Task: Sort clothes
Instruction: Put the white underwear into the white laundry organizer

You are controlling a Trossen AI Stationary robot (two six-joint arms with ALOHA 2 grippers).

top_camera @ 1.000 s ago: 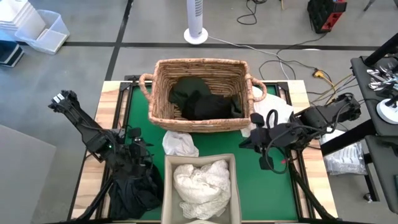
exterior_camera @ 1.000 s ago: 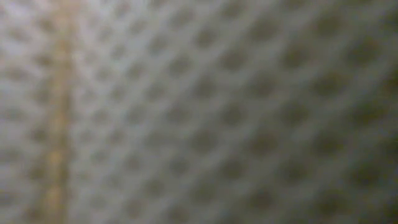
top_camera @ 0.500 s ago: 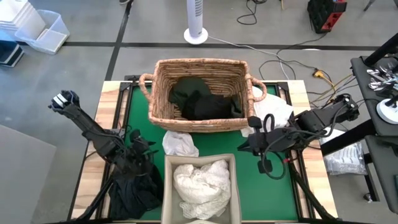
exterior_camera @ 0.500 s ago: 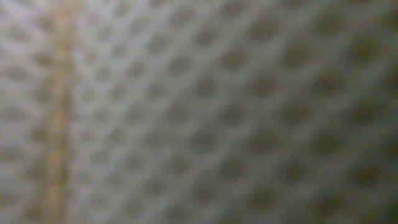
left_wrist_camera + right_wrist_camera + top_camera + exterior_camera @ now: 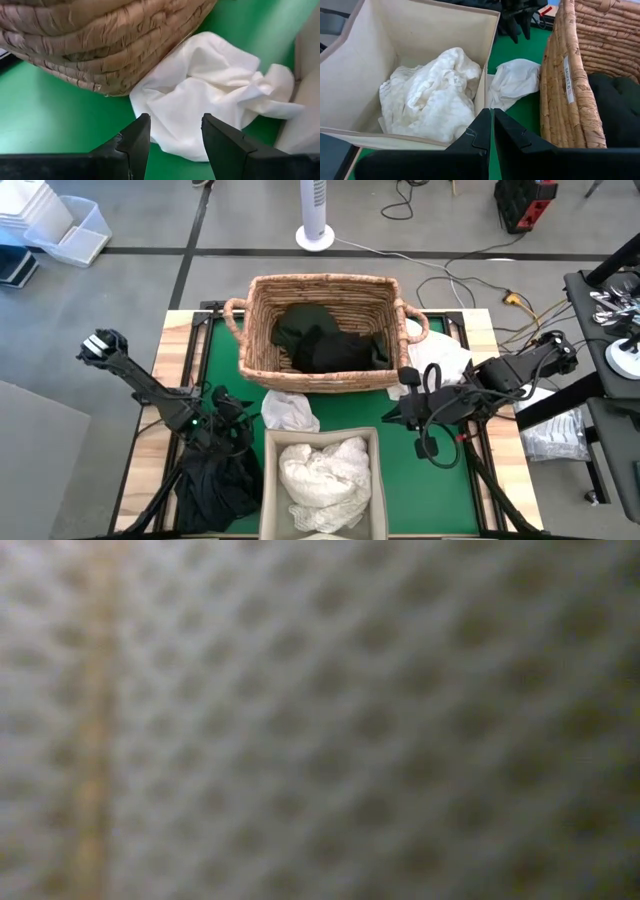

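A crumpled white garment (image 5: 290,412) (image 5: 210,85) lies on the green mat (image 5: 225,355), between the wicker basket (image 5: 320,290) and the beige fabric box (image 5: 322,442). My left gripper (image 5: 240,423) (image 5: 172,125) is low over the mat just left of it, open, fingers pointing at the garment's near edge with nothing between them. Dark clothes (image 5: 325,340) fill the basket and white clothes (image 5: 320,470) (image 5: 430,95) lie in the box. My right gripper (image 5: 395,415) (image 5: 491,117) hovers shut above the mat, right of the box.
A black garment (image 5: 215,490) lies at the near left corner under my left arm. Another white garment (image 5: 445,360) lies beside the basket's right handle. The low view is filled by a blurred mesh surface (image 5: 320,720). Bare mat (image 5: 430,480) shows right of the box.
My left gripper has come down toward the mat and rolled, ending a little closer to the white garment between basket and box. Its fingers stay apart. The clothes have not moved.
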